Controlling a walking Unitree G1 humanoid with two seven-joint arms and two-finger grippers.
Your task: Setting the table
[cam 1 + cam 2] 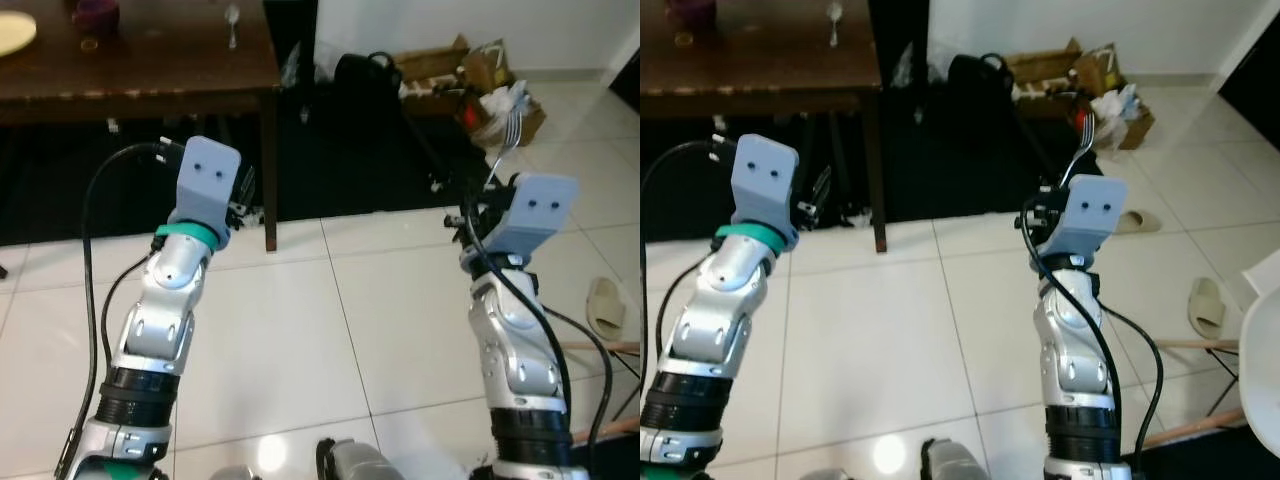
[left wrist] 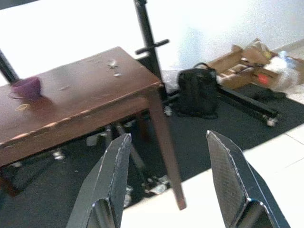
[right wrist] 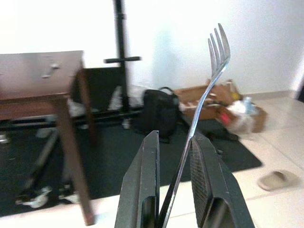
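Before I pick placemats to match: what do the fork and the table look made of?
The fork, held upright in the right gripper, looks like polished metal, probably stainless steel: silvery with bright glints. The table looks like dark-stained wood with a semi-gloss finish; pale chips along its edge suggest worn varnish or veneer.

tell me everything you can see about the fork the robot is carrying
The fork is shiny silver metal with four slim tines and a long, thin, slightly curved handle. It stands nearly upright, tines up, its lower handle pinched between the two black fingers of the right hand. Nothing else touches it. It is held in the air above the tiled floor, short of the brown table.
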